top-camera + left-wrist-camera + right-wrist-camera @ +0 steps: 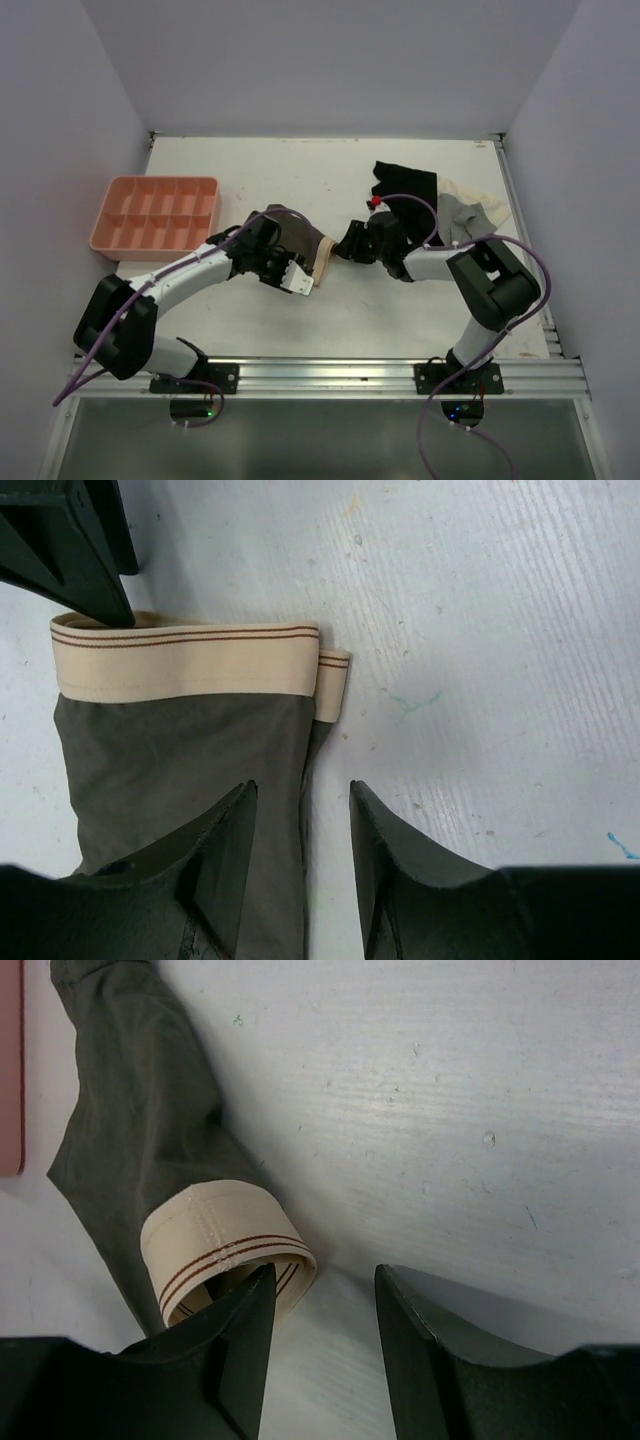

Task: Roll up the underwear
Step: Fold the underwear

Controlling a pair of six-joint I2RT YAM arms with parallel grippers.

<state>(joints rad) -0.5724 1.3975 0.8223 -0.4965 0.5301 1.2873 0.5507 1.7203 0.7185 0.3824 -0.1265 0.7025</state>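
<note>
Two arms reach inward over the white worktop [330, 170], with a pink tray [155, 215] at its left and a black garment [400, 182] and grey-and-cream garment [470, 210] heaped back right. Between the arms, mid-worktop, lies the underwear [305, 245], folded narrow, its beige waistband toward the right arm. Left pincer [302, 790] stands open astride the fabric's edge; right pincer [325, 1272] gapes with one finger inside the waistband, gripping nothing.

White table [330, 185]: underwear [303, 238], pink tray [160, 181], black garment [405, 183], grey-cream garment [470, 208].
</note>
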